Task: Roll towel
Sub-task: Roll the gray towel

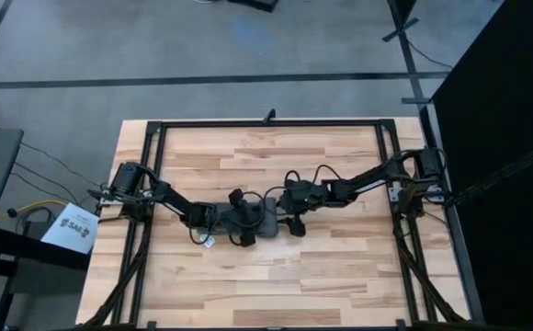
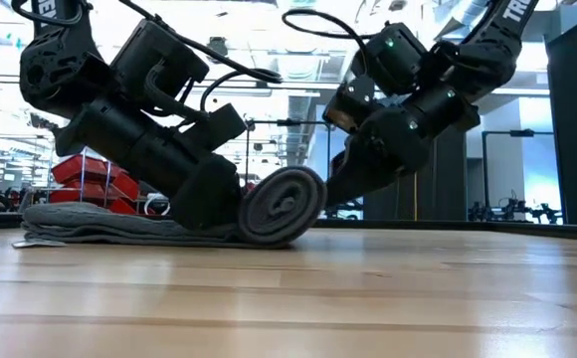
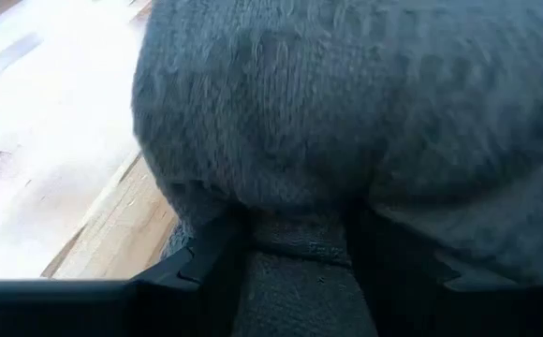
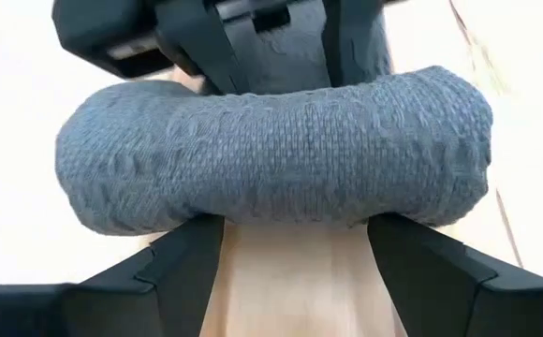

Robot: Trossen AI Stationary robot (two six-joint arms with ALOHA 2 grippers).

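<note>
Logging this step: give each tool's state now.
Left tool: shut on the towel, a flat fold pinched.
Right tool: open, fingers spread behind the roll.

1. One towel (image 2: 269, 207) on show, dark grey, partly rolled.
2. Two arms over it, so two grippers: left gripper (image 1: 244, 221), right gripper (image 1: 289, 213).
3. One wooden table (image 1: 340, 276) under the lot.
</note>
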